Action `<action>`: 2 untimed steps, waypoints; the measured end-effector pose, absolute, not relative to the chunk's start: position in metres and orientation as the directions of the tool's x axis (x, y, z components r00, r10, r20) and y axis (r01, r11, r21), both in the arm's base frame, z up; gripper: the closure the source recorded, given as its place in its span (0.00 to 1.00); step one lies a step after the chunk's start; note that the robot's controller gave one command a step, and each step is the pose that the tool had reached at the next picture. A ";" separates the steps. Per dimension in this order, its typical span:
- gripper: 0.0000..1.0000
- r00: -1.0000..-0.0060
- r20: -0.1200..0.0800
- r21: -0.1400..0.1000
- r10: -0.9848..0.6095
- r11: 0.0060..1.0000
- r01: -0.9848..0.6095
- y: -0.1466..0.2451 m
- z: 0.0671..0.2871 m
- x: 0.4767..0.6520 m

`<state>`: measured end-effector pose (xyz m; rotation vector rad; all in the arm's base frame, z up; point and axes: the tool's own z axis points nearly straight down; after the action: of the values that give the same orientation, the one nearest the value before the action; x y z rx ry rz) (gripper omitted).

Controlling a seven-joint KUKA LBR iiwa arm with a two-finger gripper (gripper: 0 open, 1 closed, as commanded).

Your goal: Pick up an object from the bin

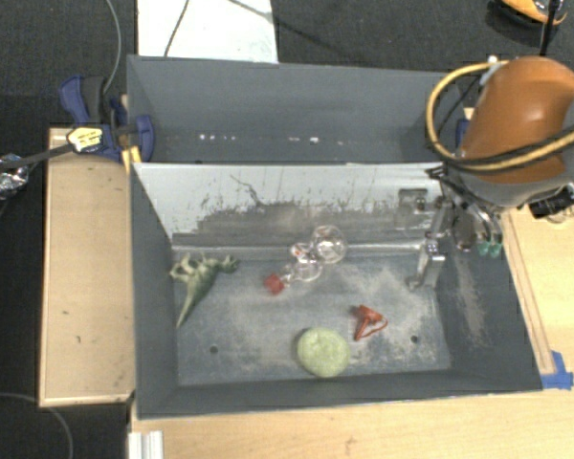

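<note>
My gripper (424, 272) hangs over the right part of the bin floor, near the back wall, and no loose thing lies under it. The nearest thing is a small red crumpled piece (367, 322), on the floor to the gripper's front left. A clear, shiny, bulbous thing (316, 251) lies at the foot of the back wall, left of the gripper. Close by its left side sits a tiny red bit (275, 282).
A pale green round lump (322, 351) rests near the front wall in the middle. A green toy dinosaur (199, 275) lies at the far left of the floor. The arm with its orange cover and cables reaches in over the bin's right rim.
</note>
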<state>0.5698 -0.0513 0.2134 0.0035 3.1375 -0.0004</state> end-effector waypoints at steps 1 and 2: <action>0.00 -1.000 -0.004 0.000 0.002 1.000 0.002 -0.051 0.213 0.570; 0.00 -1.000 -0.013 -0.001 0.011 1.000 0.011 -0.057 0.171 0.560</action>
<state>0.5597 -0.0566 0.1708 0.0166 3.1282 -0.0016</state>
